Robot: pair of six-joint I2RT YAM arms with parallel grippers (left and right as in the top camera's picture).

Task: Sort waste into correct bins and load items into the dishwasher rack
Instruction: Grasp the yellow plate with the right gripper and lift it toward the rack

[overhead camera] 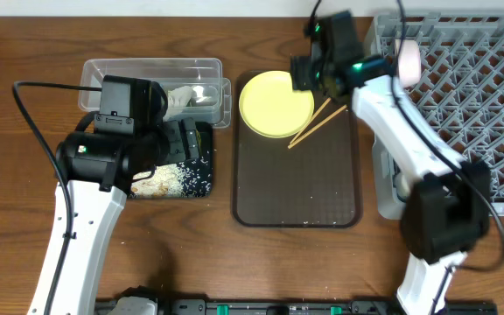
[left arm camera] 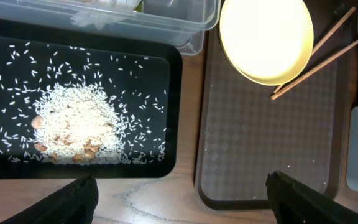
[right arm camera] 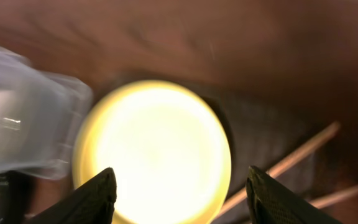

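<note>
Overhead, my left gripper (overhead camera: 180, 140) hangs above the black tray (overhead camera: 208, 157), and the arm hides much of that tray. In the left wrist view its two fingers (left arm camera: 73, 199) enter only at the bottom edge, spread wide with nothing between them. Below lie the rice crumbs (left arm camera: 79, 124), heaped at the tray's middle with a few tan bits at the heap's edge and loose grains scattered around. The clear tub (overhead camera: 151, 70) sits just behind the tray. The crumpled white paper (overhead camera: 182, 96) lies inside it, cut off at the top of the left wrist view. My right gripper (right arm camera: 182, 193) hovers over the yellow plate (right arm camera: 154, 149), partly open and holding nothing; this view is blurred and the plate glares white. The plate rests at the far end of the brown serving tray (overhead camera: 296, 184), with the chopsticks (overhead camera: 318, 121) lying aslant at its right edge, their ends partly under it. The dishwasher rack (overhead camera: 471, 79) stands to the right. A pale round object (overhead camera: 408, 59) in it is half hidden by my right arm, so I cannot identify it.
</note>
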